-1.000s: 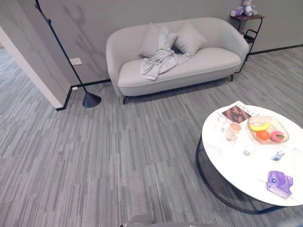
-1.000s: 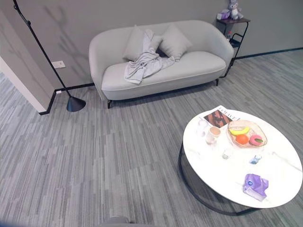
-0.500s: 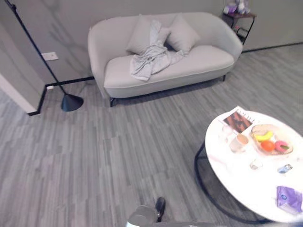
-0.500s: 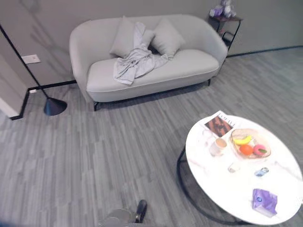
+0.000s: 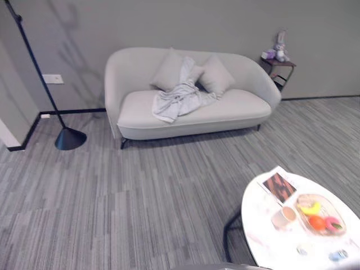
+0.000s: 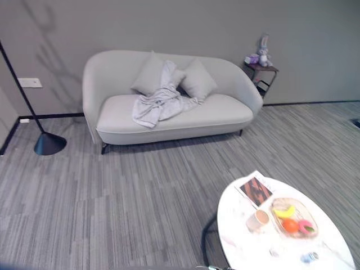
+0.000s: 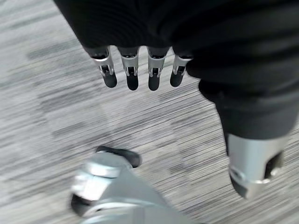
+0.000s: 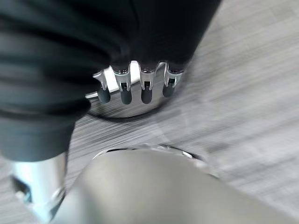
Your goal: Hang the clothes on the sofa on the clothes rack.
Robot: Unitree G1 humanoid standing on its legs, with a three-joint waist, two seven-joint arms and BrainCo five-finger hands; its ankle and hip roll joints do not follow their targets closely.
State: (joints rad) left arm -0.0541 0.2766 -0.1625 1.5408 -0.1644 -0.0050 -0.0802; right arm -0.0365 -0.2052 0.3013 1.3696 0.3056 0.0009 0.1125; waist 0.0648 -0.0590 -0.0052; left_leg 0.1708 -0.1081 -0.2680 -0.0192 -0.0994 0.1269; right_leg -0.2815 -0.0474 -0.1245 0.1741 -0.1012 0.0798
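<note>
A light grey garment lies crumpled on the seat of the pale sofa and runs up its backrest between two cushions. The sofa stands against the far wall, across a stretch of grey striped floor. My left hand hangs over the floor with its fingers straight and nothing in it. My right hand also hangs low, fingers relaxed and holding nothing. Both hands are far from the garment.
A round white table stands at the near right, carrying a fruit bowl, a cup and a magazine. A black floor lamp's base sits left of the sofa. A small side table with a plush toy stands to the sofa's right.
The camera has moved: the sofa now sits lower and more central in the picture, and the round table has slid toward the bottom right edge. The garment lies as before.
</note>
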